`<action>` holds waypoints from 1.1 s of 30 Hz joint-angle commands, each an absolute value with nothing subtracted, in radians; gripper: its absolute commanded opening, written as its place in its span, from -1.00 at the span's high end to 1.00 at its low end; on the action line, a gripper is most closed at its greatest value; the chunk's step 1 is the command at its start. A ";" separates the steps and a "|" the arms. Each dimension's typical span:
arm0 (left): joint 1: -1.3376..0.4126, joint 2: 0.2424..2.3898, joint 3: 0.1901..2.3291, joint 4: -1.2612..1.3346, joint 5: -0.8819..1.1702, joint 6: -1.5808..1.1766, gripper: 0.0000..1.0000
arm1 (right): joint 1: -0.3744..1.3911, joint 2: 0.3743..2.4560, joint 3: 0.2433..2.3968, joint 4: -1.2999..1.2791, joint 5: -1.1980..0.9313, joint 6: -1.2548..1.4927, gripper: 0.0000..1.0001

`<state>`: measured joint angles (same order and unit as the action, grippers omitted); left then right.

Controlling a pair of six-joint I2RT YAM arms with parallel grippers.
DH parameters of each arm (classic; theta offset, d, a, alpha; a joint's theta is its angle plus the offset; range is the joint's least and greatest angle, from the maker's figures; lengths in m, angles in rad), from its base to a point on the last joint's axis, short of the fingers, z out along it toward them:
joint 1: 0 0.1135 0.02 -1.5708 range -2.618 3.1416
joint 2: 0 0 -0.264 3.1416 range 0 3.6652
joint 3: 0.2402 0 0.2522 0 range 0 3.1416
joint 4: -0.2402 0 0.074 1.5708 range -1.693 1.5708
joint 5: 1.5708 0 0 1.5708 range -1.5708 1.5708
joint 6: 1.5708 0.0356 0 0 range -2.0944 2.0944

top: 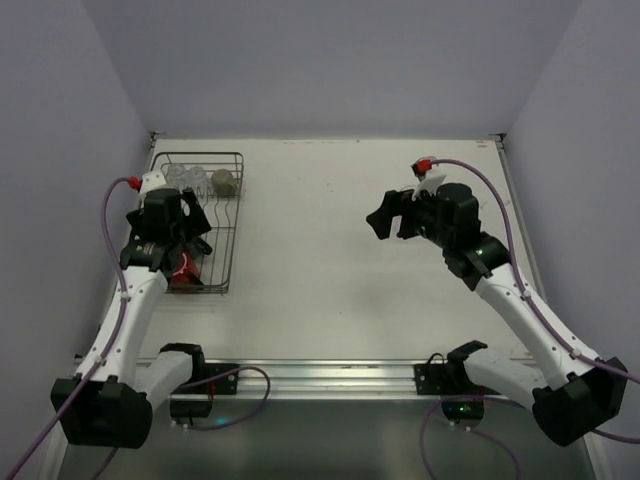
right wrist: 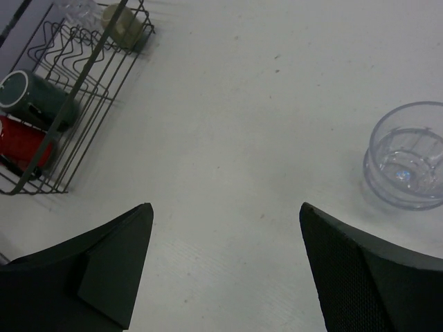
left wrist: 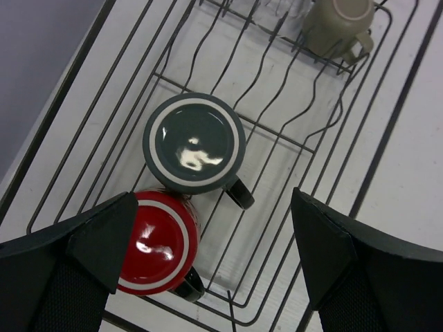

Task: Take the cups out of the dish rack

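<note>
White desk [top: 330, 250], grey walls. Rack [top: 238, 215] at left edge holds red mug [left wrist: 156, 243], green mug [left wrist: 194, 142], tan cup [left wrist: 339, 24], bases seemingly up. Left pincer [left wrist: 214, 238] wide open, empty, poised over mugs, probably for grab. Right pincer [right wrist: 225, 256] wide open, empty; tumbler [right wrist: 408, 155] upright on desk nearby.

The whole table [top: 330, 260] is taken in from high above and behind. The dish rack [left wrist: 325, 131] is looked down upon closely from the left wrist, and seen obliquely, farther off, from the right wrist; it is shared by all three views.
</note>
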<state>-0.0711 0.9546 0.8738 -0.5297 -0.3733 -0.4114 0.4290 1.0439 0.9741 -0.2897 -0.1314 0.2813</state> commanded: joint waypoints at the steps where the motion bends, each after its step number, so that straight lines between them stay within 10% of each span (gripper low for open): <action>1: -0.029 1.051 0.945 -0.495 -0.373 -0.462 -1.00 | 0.452 1.019 0.920 -0.198 -0.227 0.318 -0.79; 33: 0.066 1.387 0.972 -0.416 -0.342 -0.376 -1.00 | 0.552 1.040 0.893 -0.155 -0.351 0.304 -0.83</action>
<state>0.0616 1.3563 0.9398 -0.4480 -0.3088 -0.3916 0.5484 1.0389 0.8745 -0.1932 -0.3363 0.3138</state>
